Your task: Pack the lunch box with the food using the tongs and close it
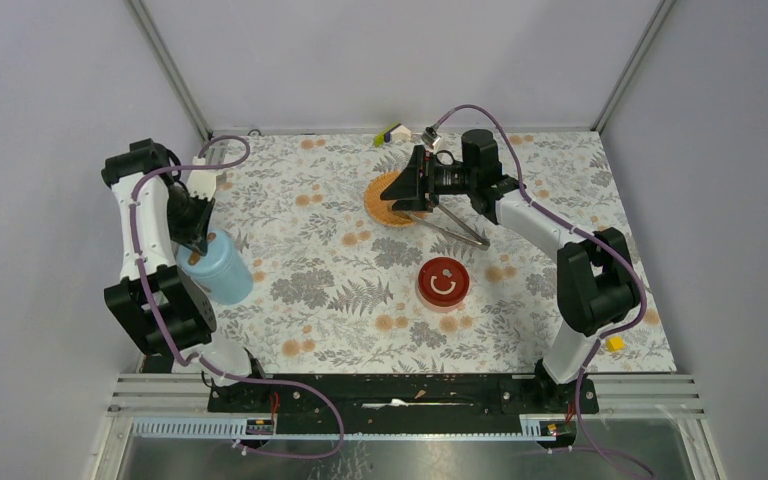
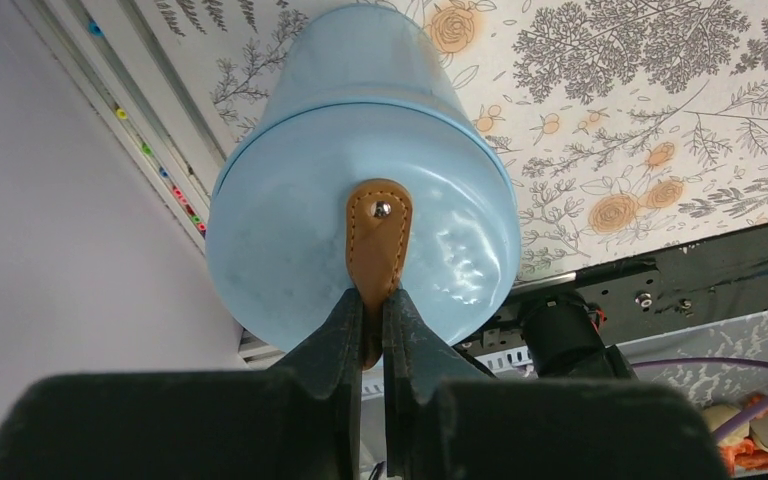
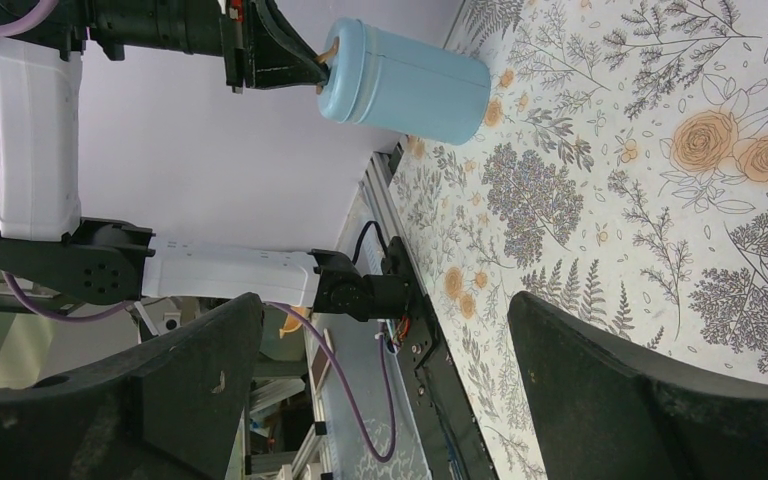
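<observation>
The left gripper is clenched on the brown tab of the lidded lunch box, at the tabletop's left side. The right gripper gapes wide over the orange plate, near the tongs.

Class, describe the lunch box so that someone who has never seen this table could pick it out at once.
Look at the floral table, then at its left edge beside the left arm. There the left end effector pinches the brown tab on the lunch box. It is the only tall light blue tub; the red disc and orange plate are flat.
</observation>
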You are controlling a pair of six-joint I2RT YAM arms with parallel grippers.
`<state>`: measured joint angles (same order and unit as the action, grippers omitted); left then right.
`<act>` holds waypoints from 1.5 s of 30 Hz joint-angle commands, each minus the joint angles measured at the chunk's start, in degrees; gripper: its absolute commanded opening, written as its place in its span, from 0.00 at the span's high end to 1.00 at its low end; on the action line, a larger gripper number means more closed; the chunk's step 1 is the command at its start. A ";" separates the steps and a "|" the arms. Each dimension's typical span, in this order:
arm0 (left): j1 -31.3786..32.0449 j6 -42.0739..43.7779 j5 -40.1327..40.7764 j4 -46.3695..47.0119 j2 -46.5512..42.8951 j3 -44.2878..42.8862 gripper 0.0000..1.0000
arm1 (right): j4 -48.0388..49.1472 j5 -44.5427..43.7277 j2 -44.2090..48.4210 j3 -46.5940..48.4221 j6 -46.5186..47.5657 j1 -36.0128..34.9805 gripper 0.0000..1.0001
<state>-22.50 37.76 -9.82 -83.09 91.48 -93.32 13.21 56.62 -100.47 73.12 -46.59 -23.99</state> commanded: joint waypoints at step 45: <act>37.83 -13.22 -9.02 11.66 -1.40 8.51 0.91 | 2.43 -0.77 4.69 -0.51 0.01 8.86 0.01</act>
<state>9.23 29.28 -13.34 -76.58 88.01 -86.61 14.04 56.47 -100.38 73.03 -47.55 -18.59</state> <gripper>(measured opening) 0.101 0.993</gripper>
